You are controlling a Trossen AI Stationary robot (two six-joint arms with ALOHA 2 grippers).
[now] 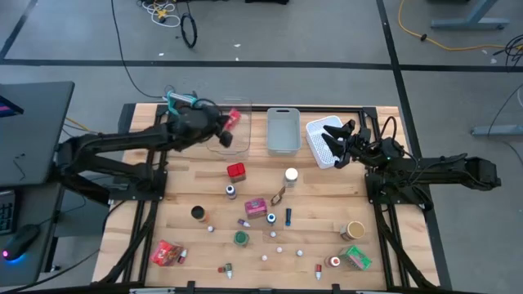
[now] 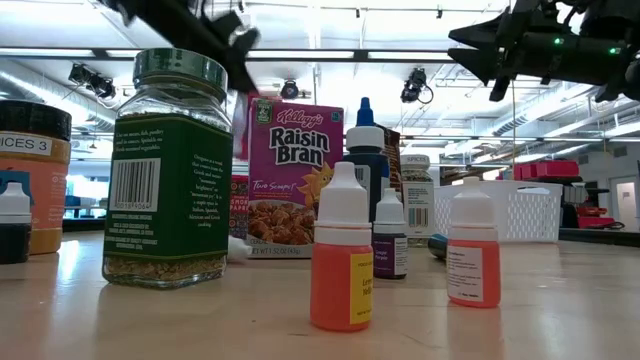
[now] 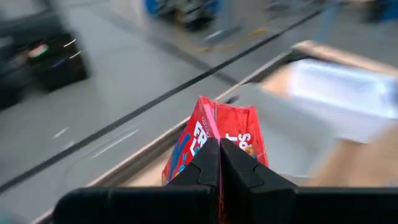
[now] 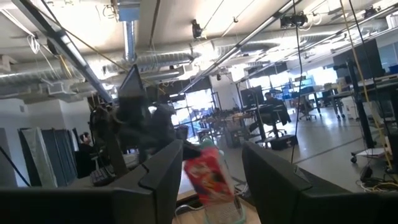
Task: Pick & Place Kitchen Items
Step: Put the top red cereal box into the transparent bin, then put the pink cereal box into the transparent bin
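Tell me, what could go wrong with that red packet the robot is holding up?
The left gripper pinches only the edge of the red packet, so the packet might slip out. It hangs over the clear plastic bin near its rim, so a drop could land outside on the wooden table.
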